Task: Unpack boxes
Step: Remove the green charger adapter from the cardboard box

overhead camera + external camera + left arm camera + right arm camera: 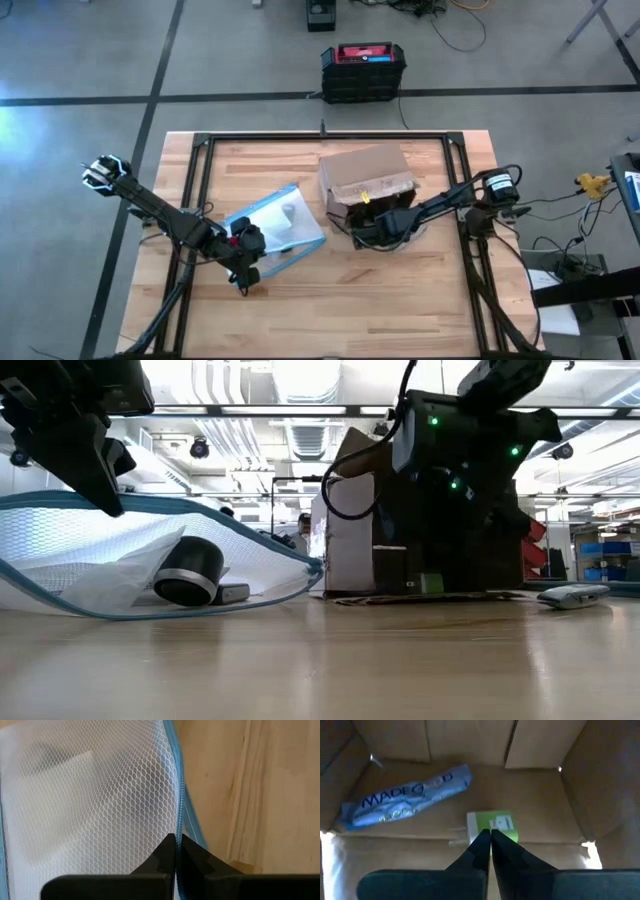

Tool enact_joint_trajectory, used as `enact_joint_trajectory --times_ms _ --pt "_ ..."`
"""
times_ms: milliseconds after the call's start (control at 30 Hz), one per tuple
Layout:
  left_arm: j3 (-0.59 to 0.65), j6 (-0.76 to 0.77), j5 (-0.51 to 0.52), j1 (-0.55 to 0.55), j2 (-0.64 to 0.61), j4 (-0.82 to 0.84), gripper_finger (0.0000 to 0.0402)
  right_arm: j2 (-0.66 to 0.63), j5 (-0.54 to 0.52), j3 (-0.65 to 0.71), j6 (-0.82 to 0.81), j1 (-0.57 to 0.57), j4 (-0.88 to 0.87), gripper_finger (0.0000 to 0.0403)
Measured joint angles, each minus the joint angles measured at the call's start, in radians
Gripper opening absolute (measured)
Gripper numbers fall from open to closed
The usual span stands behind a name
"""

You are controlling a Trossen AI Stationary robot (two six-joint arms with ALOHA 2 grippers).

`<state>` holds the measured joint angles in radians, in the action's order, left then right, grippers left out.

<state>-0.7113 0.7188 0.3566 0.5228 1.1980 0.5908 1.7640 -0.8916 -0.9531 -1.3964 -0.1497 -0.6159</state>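
Note:
A brown cardboard box lies on its side at the table's middle, its open side toward the near edge. My right gripper is shut and reaches into the opening. Inside lie a blue snack wrapper and a small green packet on the box's lower wall. Left of the box lies a white mesh pouch with a blue zipper edge. It holds a black cylinder. My left gripper is shut on the pouch at its near edge. My left gripper pinches the pouch's blue zipper edge between its two fingers, slanting down from the left. That edge is raised off the table, while the pouch's underside rests on the wood. My right gripper's shut tips stand just in front of the green packet; I cannot tell whether they touch it.
A black-and-red plastic case stands on the floor beyond the far edge. A black frame rims the tabletop. A small grey object lies right of the box. Bare wood runs along the near edge.

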Motion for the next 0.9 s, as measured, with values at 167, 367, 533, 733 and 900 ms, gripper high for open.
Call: enact_joint_trajectory --times_ms 167,367,533,733,900 --pt "0.000 -0.003 0.000 0.000 0.000 0.000 0.0000 0.024 -0.018 0.001 0.001 0.024 0.006 0.0000" --pt "0.001 -0.003 0.000 0.000 0.001 0.000 0.0000 0.071 -0.054 0.005 0.035 0.028 0.090 0.0000" --pt "0.001 -0.003 0.000 0.000 0.001 0.001 0.0000 0.064 -0.113 0.005 0.041 0.020 0.112 0.0000" --pt "0.001 -0.008 0.000 0.000 0.001 0.001 0.0000 0.069 -0.019 0.005 0.116 0.080 0.149 0.0000" --pt "0.001 -0.006 0.000 0.000 0.001 0.001 0.0000 0.050 0.118 -0.004 0.216 0.070 0.159 0.0000"
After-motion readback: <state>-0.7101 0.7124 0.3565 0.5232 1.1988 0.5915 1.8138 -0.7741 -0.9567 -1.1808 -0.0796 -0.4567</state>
